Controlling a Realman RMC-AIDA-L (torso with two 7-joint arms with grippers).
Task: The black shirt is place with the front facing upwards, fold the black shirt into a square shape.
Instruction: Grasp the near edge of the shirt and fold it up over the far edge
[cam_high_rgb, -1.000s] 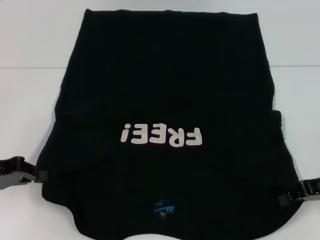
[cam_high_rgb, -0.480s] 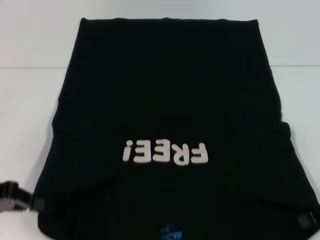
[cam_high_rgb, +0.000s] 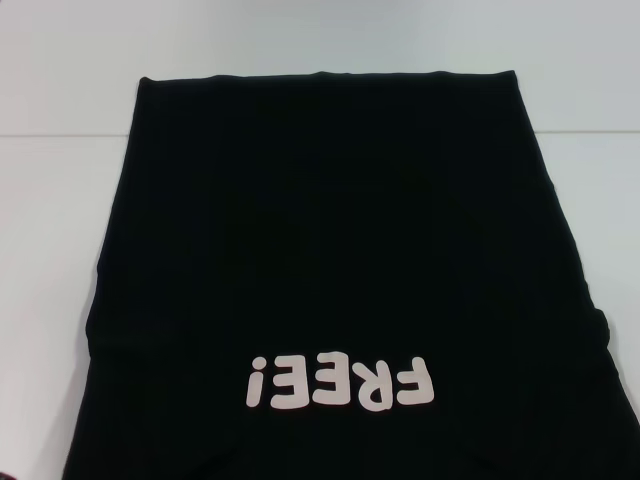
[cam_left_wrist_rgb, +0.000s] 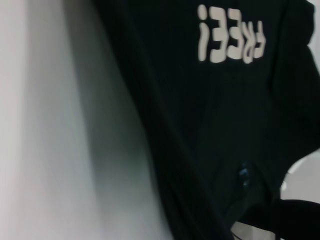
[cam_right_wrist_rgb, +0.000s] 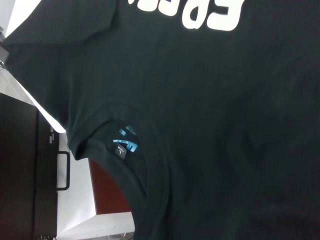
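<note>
The black shirt lies front up on the white table. Its hem is at the far side and its white "FREE!" print is near the bottom edge of the head view. The collar end runs out of that view towards me. In the left wrist view the shirt is stretched, with the print and the blue neck label showing. The right wrist view shows the collar and the blue label on the cloth. The left gripper's tip just shows at the left edge of the right wrist view.
White tabletop shows to the left, right and beyond the shirt. In the right wrist view a dark box-like body and a red-brown surface lie below the collar edge.
The shirt has been drawn towards me. The print has moved down the head view. The neck label and both grippers at the shirt's shoulders have passed out of the bottom edge.
</note>
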